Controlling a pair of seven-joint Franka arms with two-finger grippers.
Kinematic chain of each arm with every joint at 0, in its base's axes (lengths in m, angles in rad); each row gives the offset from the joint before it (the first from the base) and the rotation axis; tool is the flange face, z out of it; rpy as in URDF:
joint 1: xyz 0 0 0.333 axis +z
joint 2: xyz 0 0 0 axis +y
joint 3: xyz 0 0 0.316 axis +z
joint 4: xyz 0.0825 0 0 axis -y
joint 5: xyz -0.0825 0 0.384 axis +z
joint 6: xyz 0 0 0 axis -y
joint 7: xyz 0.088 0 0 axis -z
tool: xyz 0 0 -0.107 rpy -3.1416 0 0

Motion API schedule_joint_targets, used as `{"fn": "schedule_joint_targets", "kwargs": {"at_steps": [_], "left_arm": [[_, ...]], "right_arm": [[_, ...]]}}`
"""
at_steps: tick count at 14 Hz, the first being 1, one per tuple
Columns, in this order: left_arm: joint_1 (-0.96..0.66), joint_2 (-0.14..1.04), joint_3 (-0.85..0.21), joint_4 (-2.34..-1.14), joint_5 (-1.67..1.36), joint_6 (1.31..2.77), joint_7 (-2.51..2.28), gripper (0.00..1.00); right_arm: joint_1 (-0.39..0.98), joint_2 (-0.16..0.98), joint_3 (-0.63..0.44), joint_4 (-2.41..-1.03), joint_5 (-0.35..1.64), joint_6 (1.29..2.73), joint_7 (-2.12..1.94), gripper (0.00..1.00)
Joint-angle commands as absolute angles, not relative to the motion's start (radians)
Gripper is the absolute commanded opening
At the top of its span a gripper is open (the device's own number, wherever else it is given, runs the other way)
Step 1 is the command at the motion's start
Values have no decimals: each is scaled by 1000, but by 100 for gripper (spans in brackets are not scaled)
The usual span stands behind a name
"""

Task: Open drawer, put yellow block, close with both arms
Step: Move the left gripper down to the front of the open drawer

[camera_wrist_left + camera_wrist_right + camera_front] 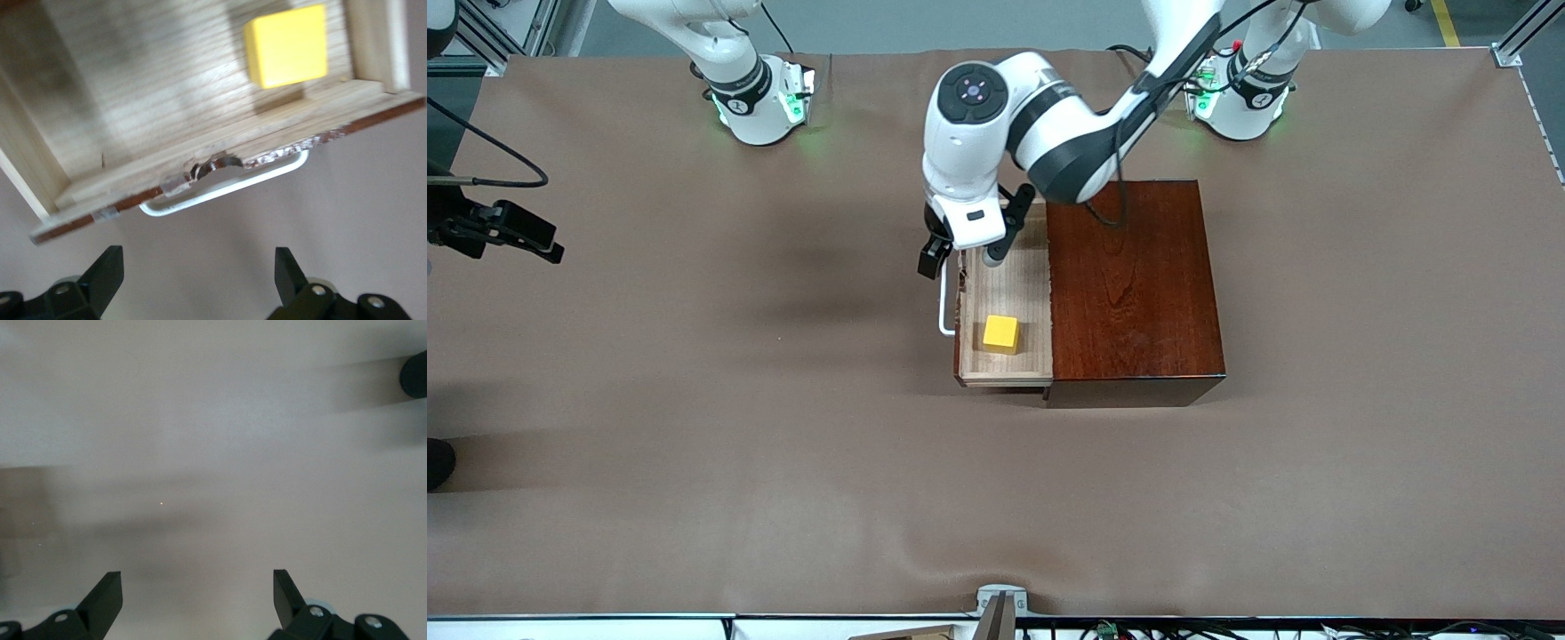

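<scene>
My left fingers [967,252], spread and grasping nothing, hang above the drawer [1007,293] front edge at frame centre, yellow block [1000,332] inside; right fingers [197,600] released over bare table [213,453].

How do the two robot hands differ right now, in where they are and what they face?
The left gripper hangs at the handle end of the open drawer, where the yellow block lies; the right gripper is at the far left edge of the front view. The left wrist view shows the drawer and handle; the right wrist view shows only bare table. Both have jaws open, holding nothing.
</scene>
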State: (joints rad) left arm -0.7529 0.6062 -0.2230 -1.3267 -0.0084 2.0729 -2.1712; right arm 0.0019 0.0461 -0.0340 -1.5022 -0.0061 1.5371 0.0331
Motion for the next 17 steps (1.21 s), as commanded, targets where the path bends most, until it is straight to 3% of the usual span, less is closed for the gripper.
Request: {"fn": "schedule_joint_targets", "kwargs": {"at_steps": [1,4,11,17], "left_arm": [[-791,658,-180,-1273,-3,2106,-2357,100],[-850,689,-106,-1267,-6,2128,-2479,100],[-847,747,-83,-1261,-8,2216,-2499,100],[-850,750,-77,-1270,0,2200,-2458,100]], "right_arm": [[-15,32,-25,-1513,-11,1551,0,100],[-17,32,-25,-1516,-9,1552,0,100],[-17,32,-26,-1520,25,1551,11,100],[-15,32,-26,-1520,26,1546,14,100]]}}
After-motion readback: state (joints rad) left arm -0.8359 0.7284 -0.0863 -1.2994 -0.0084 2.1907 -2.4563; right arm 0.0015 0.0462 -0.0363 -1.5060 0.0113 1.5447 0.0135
